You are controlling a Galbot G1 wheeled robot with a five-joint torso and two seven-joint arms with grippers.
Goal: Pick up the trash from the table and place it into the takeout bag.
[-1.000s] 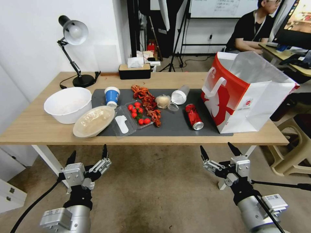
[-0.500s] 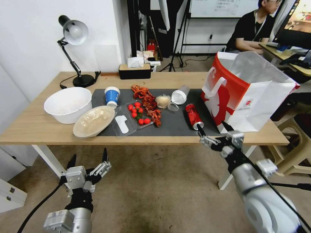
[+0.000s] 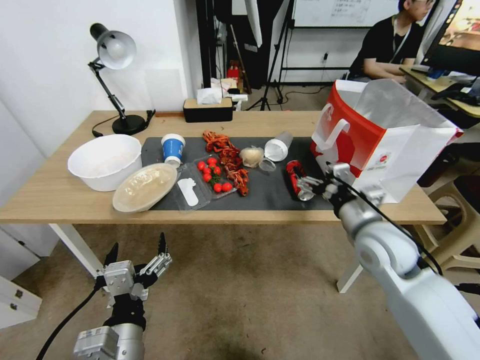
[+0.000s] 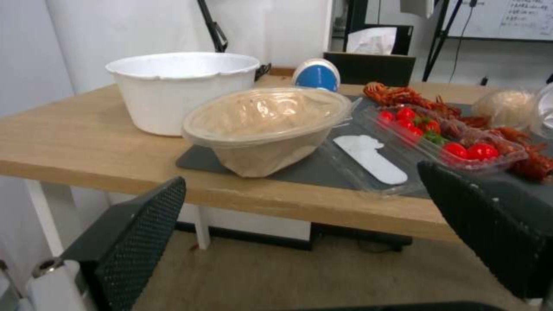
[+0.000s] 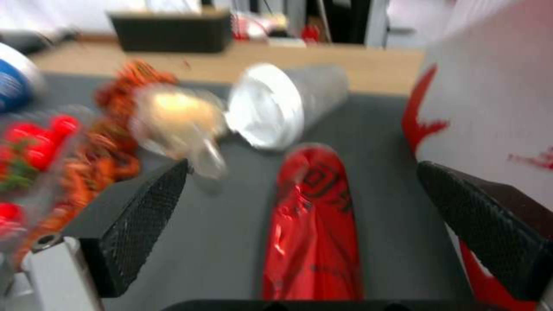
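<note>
Our right gripper, fingers spread, is straddling the crumpled red drink can, lying on its side at the takeout bag's nine o'clock.

head overlooks table; wrists view it close.

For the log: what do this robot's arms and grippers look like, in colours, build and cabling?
Both arms are glossy white and silver-grey tubes with black wrist sections. The left gripper and right gripper share one build: a silver-grey block carrying two black pointed fingers whose inner pads have a fine cross-hatched grip texture, on metal linkages. A thin black cable runs along the outside of each arm.
</note>
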